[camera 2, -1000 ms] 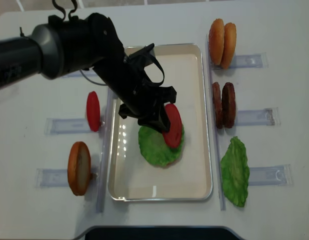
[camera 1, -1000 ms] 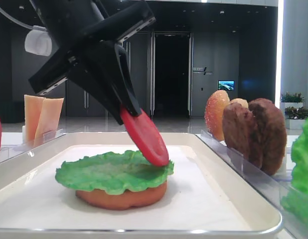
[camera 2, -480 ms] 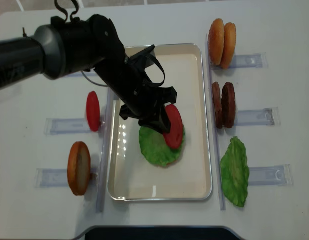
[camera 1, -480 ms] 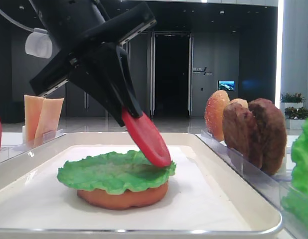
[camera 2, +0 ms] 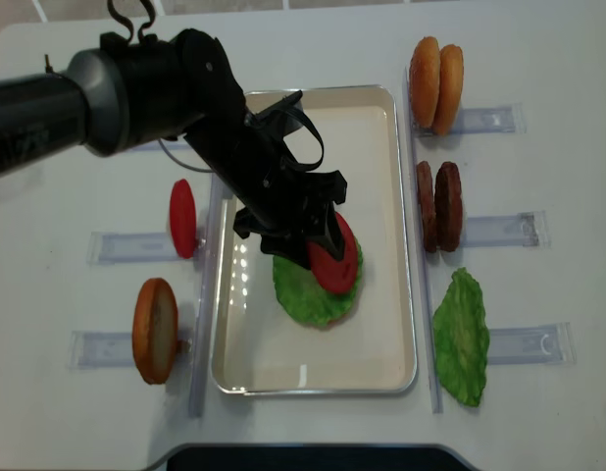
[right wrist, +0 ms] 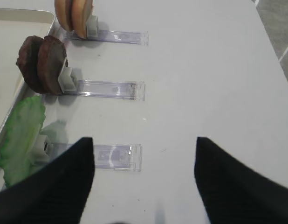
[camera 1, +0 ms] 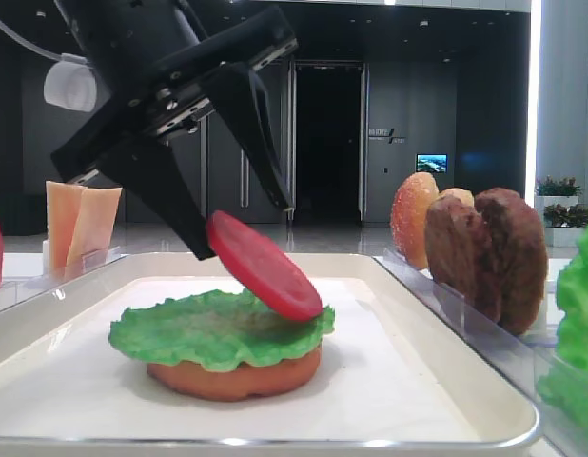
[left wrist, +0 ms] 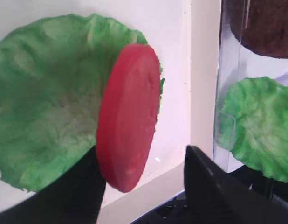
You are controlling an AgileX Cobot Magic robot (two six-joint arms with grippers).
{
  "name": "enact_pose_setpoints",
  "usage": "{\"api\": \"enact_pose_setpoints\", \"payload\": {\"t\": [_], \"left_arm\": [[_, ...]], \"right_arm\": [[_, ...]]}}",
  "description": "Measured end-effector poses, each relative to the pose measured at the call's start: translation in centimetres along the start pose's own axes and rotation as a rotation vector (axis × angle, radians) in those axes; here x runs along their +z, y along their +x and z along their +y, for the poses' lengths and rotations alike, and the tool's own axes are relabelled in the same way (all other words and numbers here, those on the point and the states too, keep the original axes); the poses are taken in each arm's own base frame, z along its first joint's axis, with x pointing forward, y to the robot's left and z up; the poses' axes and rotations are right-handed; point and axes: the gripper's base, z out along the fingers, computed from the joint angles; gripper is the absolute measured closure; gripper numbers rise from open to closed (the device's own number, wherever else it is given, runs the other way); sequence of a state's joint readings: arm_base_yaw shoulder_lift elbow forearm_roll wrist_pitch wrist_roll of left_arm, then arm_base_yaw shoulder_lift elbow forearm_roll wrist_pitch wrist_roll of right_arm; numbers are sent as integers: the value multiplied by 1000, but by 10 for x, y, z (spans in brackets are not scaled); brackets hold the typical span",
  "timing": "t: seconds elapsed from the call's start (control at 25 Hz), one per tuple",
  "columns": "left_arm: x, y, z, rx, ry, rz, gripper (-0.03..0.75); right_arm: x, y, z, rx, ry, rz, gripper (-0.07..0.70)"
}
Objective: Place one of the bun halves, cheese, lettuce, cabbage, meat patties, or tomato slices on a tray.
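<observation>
A red tomato slice [camera 1: 264, 265] [left wrist: 127, 116] [camera 2: 330, 253] stands tilted with its lower edge on the lettuce [camera 1: 199, 328] [left wrist: 46, 107] [camera 2: 301, 292]. That leaf covers a bun half [camera 1: 232, 376] in the cream tray [camera 2: 401, 196] [camera 1: 446, 333]. My left gripper [camera 1: 243, 228] [left wrist: 144, 156] [camera 2: 308, 231] is open around the slice. The slice leans on one finger, and a clear gap separates it from the other. My right gripper [right wrist: 143, 144] is open over bare table to the right of the tray, with nothing between its fingers.
Right of the tray, clear racks hold bun halves [camera 2: 435, 83] [right wrist: 74, 14], meat patties [camera 2: 438, 206] [right wrist: 41, 65] and a lettuce leaf [camera 2: 460, 334] [right wrist: 20, 135]. On the left stand another tomato slice [camera 2: 182, 218], a bun half [camera 2: 154, 329] and cheese [camera 1: 80, 224].
The left jaws have spread apart and let go of the tomato slice. The slice has tipped lower onto the lettuce. The right gripper shows no earlier view.
</observation>
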State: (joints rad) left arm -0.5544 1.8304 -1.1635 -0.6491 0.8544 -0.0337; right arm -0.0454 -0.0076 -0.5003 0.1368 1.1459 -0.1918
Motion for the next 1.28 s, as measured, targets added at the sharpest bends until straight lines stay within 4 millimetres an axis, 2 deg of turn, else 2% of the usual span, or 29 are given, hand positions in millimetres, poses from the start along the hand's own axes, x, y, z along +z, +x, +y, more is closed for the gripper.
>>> {"api": "enact_pose_setpoints", "payload": {"t": [0.12, 0.44, 0.8, 0.96, 1.28], "left_arm": [[-2, 1, 0, 4, -5, 8, 281], [-20, 9, 3, 6, -75, 25, 275], [-56, 15, 8, 11, -146, -29, 273], [-74, 19, 14, 50, -239, -27, 269], [-112, 7, 4, 150, -384, -68, 156]], "right_arm": [[0, 0, 0, 0, 0, 0, 161], [0, 0, 0, 0, 0, 0, 161], [0, 0, 0, 0, 0, 0, 161], [0, 0, 0, 0, 0, 0, 161], [0, 0, 0, 0, 0, 0, 161]]}}
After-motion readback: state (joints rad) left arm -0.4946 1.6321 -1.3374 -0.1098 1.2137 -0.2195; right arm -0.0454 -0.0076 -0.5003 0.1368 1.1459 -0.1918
